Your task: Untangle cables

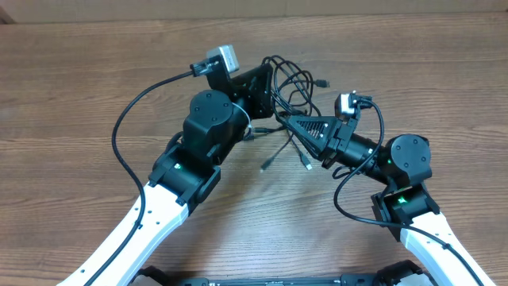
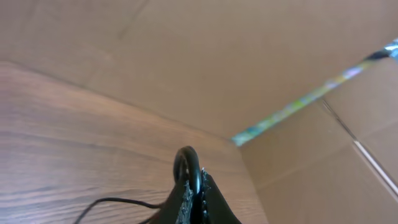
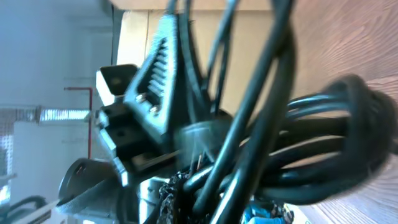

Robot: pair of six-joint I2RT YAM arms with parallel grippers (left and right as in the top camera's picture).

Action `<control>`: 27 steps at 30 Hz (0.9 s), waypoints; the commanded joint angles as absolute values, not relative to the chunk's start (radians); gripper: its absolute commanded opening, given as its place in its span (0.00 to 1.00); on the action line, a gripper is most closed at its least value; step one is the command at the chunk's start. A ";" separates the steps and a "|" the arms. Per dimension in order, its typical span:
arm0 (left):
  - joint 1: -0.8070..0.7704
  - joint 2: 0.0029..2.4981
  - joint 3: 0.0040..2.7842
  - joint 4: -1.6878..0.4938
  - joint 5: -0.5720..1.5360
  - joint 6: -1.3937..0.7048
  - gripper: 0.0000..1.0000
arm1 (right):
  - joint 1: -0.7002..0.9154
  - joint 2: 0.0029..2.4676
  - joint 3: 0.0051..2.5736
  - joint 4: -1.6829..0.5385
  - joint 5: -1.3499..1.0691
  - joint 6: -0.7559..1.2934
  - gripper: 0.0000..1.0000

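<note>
Was a robotics lab or test bench by the look, wood-grain table [image 1: 71, 87] w/ robot left arm [image 1: 135, 230] and right arm [image 1: 436, 242] reaching over it, cardboard panels [image 2: 261, 68] walled the far side (shiny tape [image 2: 298, 102] on one seam), pale wall [image 3: 37, 149], red pipe [image 3: 78, 89] in bkgd.

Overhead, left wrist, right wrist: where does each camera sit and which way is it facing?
Overhead: above the table, looking down on both arms, with the left gripper and right gripper at the cables.
Left wrist: raised, looking along its shut fingers across the table toward a cardboard wall.
Right wrist: pressed close into the blurred cables; a ribbed finger shows.
Shared: overhead and right wrist both show the cables.
</note>
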State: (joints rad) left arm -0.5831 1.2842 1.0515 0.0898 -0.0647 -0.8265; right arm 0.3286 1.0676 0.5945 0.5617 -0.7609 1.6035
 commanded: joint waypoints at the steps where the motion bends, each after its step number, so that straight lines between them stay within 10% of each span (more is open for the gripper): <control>1: -0.588 1.272 1.064 0.074 -0.142 -0.793 0.04 | 0.332 1.059 0.596 0.603 -0.822 1.601 0.04; 27: -0.588 1.274 1.064 -0.276 -0.237 -0.793 0.04 | 0.332 1.059 0.596 0.800 -0.855 1.632 0.04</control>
